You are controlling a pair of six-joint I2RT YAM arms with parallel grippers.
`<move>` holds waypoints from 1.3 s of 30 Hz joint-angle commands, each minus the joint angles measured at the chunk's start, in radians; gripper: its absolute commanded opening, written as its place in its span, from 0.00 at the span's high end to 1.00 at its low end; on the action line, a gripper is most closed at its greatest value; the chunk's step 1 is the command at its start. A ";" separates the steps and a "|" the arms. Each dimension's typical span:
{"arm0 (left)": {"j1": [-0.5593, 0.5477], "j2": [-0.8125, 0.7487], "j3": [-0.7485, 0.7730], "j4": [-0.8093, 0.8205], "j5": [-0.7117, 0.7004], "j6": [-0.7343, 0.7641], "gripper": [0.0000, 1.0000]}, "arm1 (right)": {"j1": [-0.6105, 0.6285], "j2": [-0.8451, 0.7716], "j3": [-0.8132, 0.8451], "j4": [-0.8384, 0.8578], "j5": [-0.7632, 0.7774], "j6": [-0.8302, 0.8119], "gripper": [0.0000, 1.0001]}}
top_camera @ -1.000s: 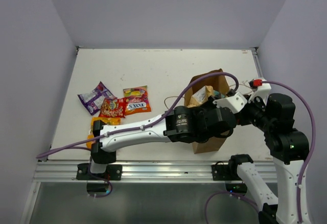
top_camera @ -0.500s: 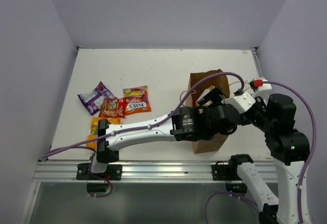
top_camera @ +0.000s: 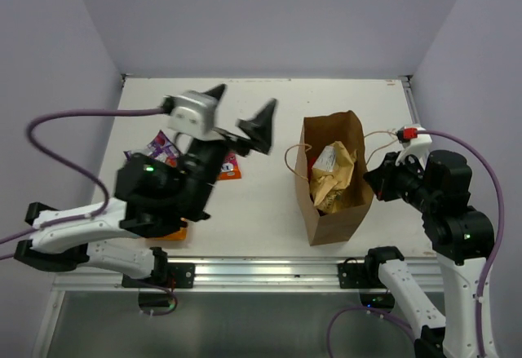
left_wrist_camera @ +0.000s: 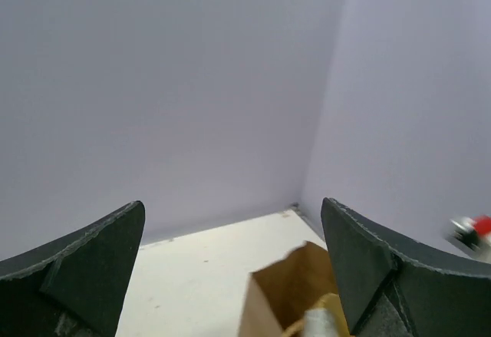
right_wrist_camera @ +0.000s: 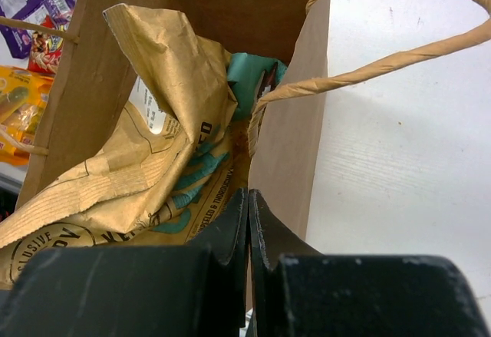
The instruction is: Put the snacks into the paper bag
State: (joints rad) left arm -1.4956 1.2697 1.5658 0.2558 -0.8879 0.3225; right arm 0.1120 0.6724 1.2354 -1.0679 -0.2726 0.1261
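The paper bag (top_camera: 327, 218) stands upright at the right, and a large tan-and-blue snack packet (top_camera: 335, 175) pokes out of its mouth. My right gripper (top_camera: 378, 180) is shut on the bag's right rim. In the right wrist view the fingers (right_wrist_camera: 230, 226) pinch that wall beside the twine handle (right_wrist_camera: 383, 64). My left gripper (top_camera: 245, 103) hangs open and empty, high over the table's left-middle, well away from the bag (left_wrist_camera: 288, 291). A purple packet (top_camera: 157, 146), a red one (top_camera: 231, 167) and an orange-yellow one (top_camera: 179, 231) lie under the left arm, partly hidden.
Lilac walls close in the white table (top_camera: 269, 101) at the back and both sides. A metal rail (top_camera: 261, 272) runs along the near edge. The left arm's purple cable (top_camera: 57, 121) loops over the table's left side.
My left gripper opened over the bag and left the tan packet inside. The left arm then swung back to the left and rose. The right gripper stayed on the bag.
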 commanded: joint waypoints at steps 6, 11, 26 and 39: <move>0.450 -0.392 -0.456 -0.347 -0.281 -0.474 0.00 | 0.008 0.009 0.035 0.009 -0.005 -0.009 1.00; 0.658 -0.293 -0.567 -0.555 0.066 -0.635 0.00 | 0.009 0.015 0.041 0.008 -0.019 -0.013 1.00; 1.271 0.134 -0.631 -0.284 0.828 -0.615 0.00 | 0.015 0.001 0.038 0.005 -0.008 -0.011 1.00; 1.278 0.293 -0.731 -0.216 0.883 -0.689 0.00 | 0.015 -0.004 0.038 0.003 -0.007 -0.011 1.00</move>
State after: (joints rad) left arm -0.2222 1.5501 0.8406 0.0048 -0.0322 -0.3317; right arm 0.1226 0.6716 1.2419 -1.0733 -0.2726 0.1246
